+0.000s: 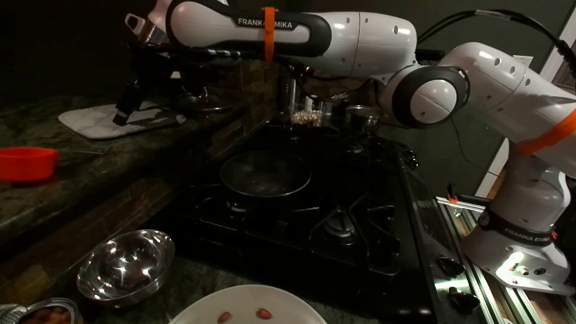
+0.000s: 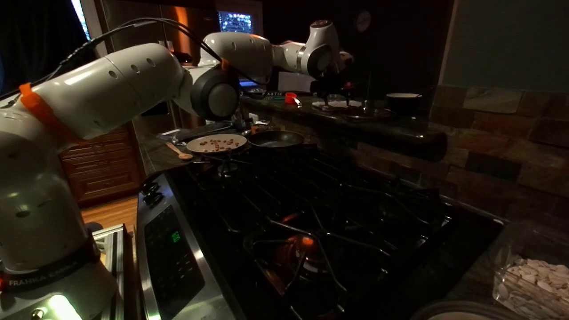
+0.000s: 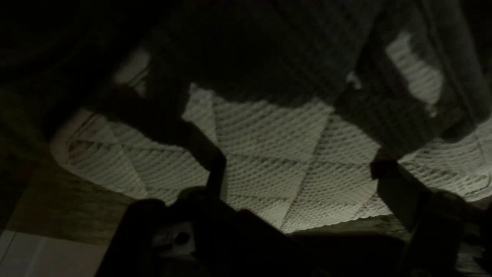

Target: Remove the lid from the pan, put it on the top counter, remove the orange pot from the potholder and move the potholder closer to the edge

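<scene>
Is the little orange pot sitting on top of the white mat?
No, in an exterior view the orange pot stands on the top counter, with a gap between it and the white mat.

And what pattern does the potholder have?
The potholder is ribbed, crossed by straight quilting lines; best seen in the wrist view.

Top counter (image 1: 121, 168) of dark mottled stone is running raised above a lower stone counter (image 1: 192, 275). Potholder (image 1: 87, 119) is lying flat on it, white, quilted. Orange pot (image 1: 27, 165) is sitting on bare stone near the potholder, apart from it. Lid (image 1: 207, 104) is resting on the stone to the potholder's other side, knob up. Dark pot (image 2: 402, 106) with a pale rim is standing near the lid. The lower stone counter is carrying a steel bowl (image 1: 119, 254) and a plate (image 1: 279, 300); in an exterior view, a wooden spoon (image 2: 185, 156) is lying just beside the plate.
</scene>
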